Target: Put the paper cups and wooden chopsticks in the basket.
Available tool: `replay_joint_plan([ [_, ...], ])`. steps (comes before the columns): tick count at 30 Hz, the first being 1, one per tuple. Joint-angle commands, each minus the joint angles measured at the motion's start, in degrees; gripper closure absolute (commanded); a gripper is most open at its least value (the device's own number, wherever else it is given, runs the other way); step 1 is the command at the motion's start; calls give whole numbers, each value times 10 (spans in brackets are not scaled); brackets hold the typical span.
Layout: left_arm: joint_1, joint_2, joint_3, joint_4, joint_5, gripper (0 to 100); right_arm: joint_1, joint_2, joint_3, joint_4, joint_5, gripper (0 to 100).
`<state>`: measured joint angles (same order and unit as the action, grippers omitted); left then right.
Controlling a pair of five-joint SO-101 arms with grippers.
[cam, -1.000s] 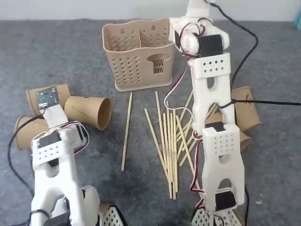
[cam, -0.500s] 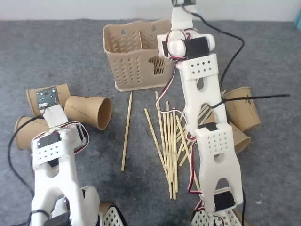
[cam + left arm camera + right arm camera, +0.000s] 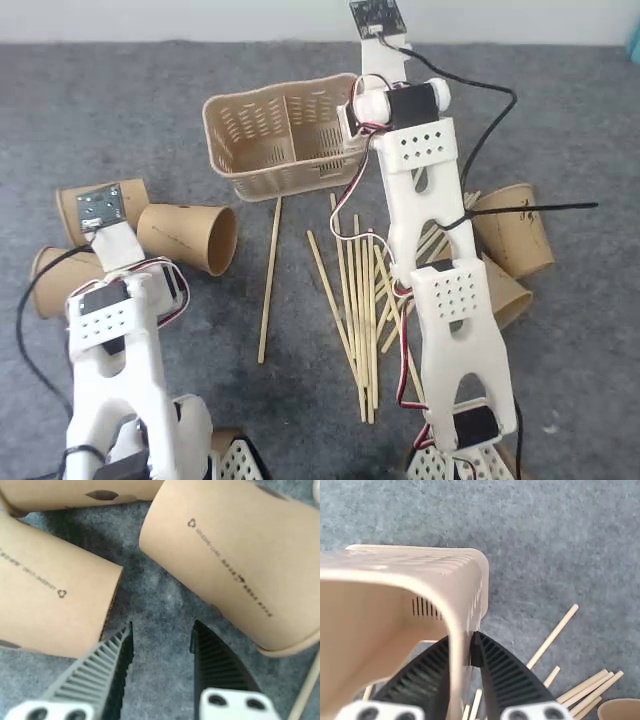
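Observation:
The tan perforated basket [image 3: 268,140] stands tilted at the back of the grey mat. My right gripper [image 3: 470,639] is shut on the basket [image 3: 395,595], pinching its right wall near the rim. Several wooden chopsticks [image 3: 360,300] lie in a loose bundle in front of the basket, and one lies apart [image 3: 270,275]. Three paper cups lie on their sides at the left [image 3: 190,238], [image 3: 70,208], [image 3: 48,278]. My left gripper [image 3: 160,630] hangs open just above the mat in the gap between two of those cups [image 3: 45,605], [image 3: 235,565], touching neither.
Two more paper cups [image 3: 515,232], [image 3: 505,290] lie on their sides right of the right arm [image 3: 440,220], with chopstick ends beside them. Black cables trail from that arm toward the right edge. Bare mat lies between the left cups and the chopsticks.
The right arm swung left to the basket and shut its gripper on the right wall. The basket has tipped and shifted left. The left arm has not moved.

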<state>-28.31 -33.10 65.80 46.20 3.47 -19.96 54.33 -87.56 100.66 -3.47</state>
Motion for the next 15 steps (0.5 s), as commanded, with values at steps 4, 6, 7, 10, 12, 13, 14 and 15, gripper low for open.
replay_joint_plan([
  [4,-2,-18,-1,-13,9,819,4,-113,132,26,-17,993],
  [6,-2,-18,-1,-13,9,819,0,-161,207,25,-18,993],
  [7,-2,-18,-1,-13,9,819,-2,-186,241,25,-23,993],
  [10,-2,-18,-1,-13,9,819,-1,-257,316,25,-41,993],
  [12,-2,-18,-1,-13,9,819,0,-296,353,25,-45,993],
  [13,-2,-18,-1,-13,9,819,0,-313,369,25,-46,993],
  [14,-2,-18,-1,-13,9,819,0,-328,383,25,-46,993],
  [15,-2,-18,-1,-13,9,819,1,-340,395,25,-46,993],
])
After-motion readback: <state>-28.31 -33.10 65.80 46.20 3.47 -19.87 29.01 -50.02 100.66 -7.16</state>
